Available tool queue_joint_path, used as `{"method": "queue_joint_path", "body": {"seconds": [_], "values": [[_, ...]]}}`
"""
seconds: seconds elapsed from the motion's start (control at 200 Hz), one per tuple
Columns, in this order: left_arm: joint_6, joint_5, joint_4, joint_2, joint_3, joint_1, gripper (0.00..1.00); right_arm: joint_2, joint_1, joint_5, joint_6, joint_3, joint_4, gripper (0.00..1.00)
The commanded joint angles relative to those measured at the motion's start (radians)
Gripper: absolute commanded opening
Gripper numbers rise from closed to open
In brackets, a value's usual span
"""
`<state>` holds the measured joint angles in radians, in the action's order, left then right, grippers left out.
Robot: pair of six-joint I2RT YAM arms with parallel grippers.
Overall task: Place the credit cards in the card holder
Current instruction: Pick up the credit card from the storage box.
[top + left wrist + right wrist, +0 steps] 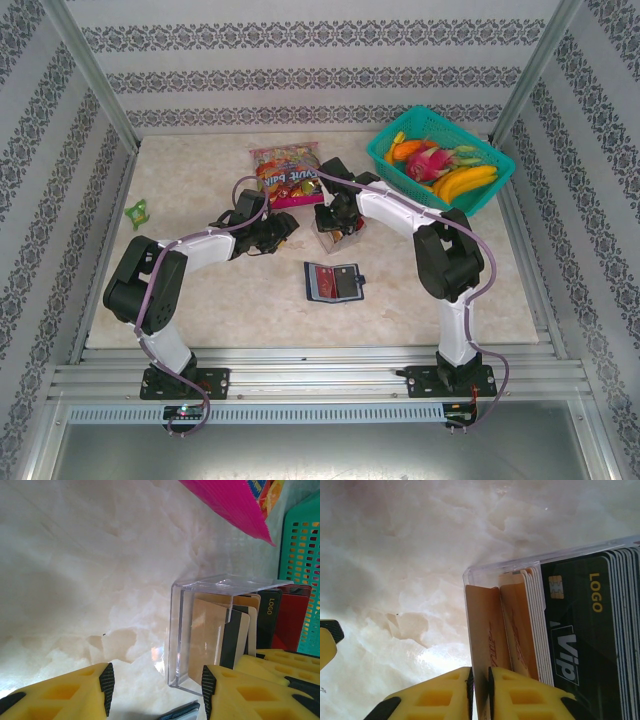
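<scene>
Cream, marble-veined counter (240,310); walls (300,40) in white and grey stripes with dark floral bands; teal basket (378,158); yellow bananas (465,182); pink-and-green dragon fruit (428,162); pink snack bag (288,175) with multicoloured print; navy card holder (333,282) showing red on its open face; see-through case (175,630); tan-gold card (482,630); black card (575,630) lettered gold and white; red card (290,615); left end effector (155,685) and right end effector (481,685), yellow with black pads
</scene>
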<state>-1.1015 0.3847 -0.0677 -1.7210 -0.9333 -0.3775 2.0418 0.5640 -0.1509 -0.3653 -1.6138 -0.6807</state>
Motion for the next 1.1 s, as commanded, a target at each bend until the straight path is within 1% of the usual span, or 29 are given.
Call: {"method": "queue_joint_path", "body": {"seconds": [0.0,0.095,0.18,0.265,0.31,0.405,0.495,0.58,0.699,0.794,0.939,1.094], "values": [[-0.005,0.004,0.009,0.026,-0.009,0.008,0.52,-0.047,-0.01,-0.021,-0.009,0.007,-0.004,0.19],[-0.006,0.004,0.009,0.026,-0.012,0.008,0.52,-0.058,-0.015,-0.031,-0.011,0.011,0.0,0.17],[-0.005,0.004,0.011,0.027,-0.012,0.007,0.52,-0.065,-0.018,-0.037,-0.014,0.018,0.004,0.12],[-0.007,0.004,0.01,0.026,-0.01,0.008,0.52,-0.066,-0.021,-0.04,-0.017,0.02,0.006,0.1],[-0.007,0.005,0.009,0.027,-0.01,0.008,0.52,-0.068,-0.021,-0.04,-0.017,0.022,0.007,0.07],[-0.006,0.005,0.009,0.027,-0.009,0.008,0.52,-0.069,-0.023,-0.038,-0.018,0.025,0.007,0.07],[-0.006,0.005,0.009,0.03,-0.007,0.008,0.52,-0.074,-0.024,-0.014,-0.016,0.023,0.001,0.07],[-0.006,0.004,0.011,0.036,-0.001,0.007,0.52,-0.092,-0.025,0.037,-0.013,0.024,-0.01,0.05],[0.001,0.001,0.019,0.047,0.004,0.005,0.53,-0.151,-0.026,0.1,-0.005,0.042,-0.009,0.01],[0.011,0.0,0.032,0.061,0.01,0.005,0.53,-0.207,-0.032,0.112,-0.001,0.067,-0.001,0.0],[0.043,-0.003,0.069,0.101,0.022,-0.001,0.53,-0.305,-0.052,0.079,-0.017,0.132,0.019,0.0],[0.09,-0.002,0.123,0.168,0.059,-0.025,0.55,-0.468,-0.07,0.008,-0.046,0.304,0.122,0.0]]}}
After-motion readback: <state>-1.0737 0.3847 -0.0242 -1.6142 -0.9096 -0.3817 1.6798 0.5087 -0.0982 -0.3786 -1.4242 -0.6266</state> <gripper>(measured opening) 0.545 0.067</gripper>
